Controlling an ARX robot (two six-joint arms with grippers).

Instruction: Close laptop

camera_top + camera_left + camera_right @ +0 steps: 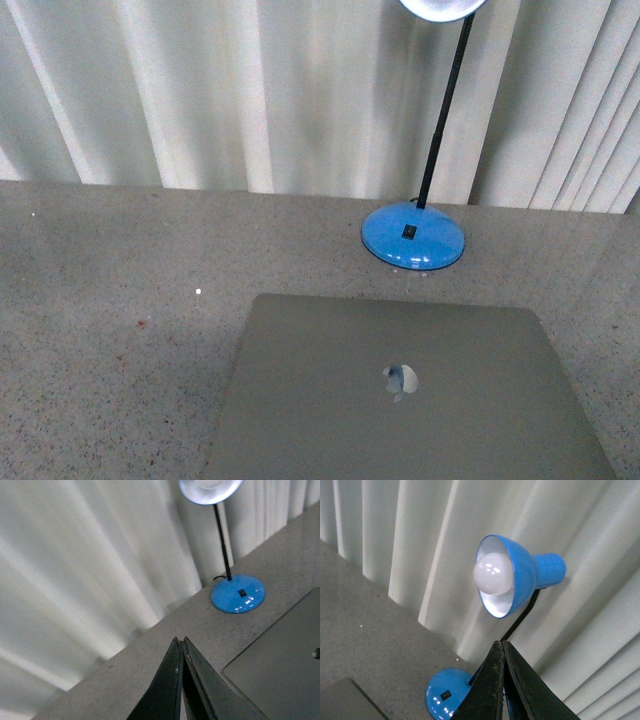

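Jaws meet, empty: left gripper (180, 641), right gripper (501, 643).

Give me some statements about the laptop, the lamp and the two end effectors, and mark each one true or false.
1. The laptop lies closed, logo facing up. True.
2. The lamp has a red base. False: the base is blue.
3. The left end effector is shut and holds nothing. True.
4. The right end effector grips the laptop's lid. False: it is shut on nothing, clear of the laptop.
5. The lamp stands on the laptop. False: it stands on the table beyond it.
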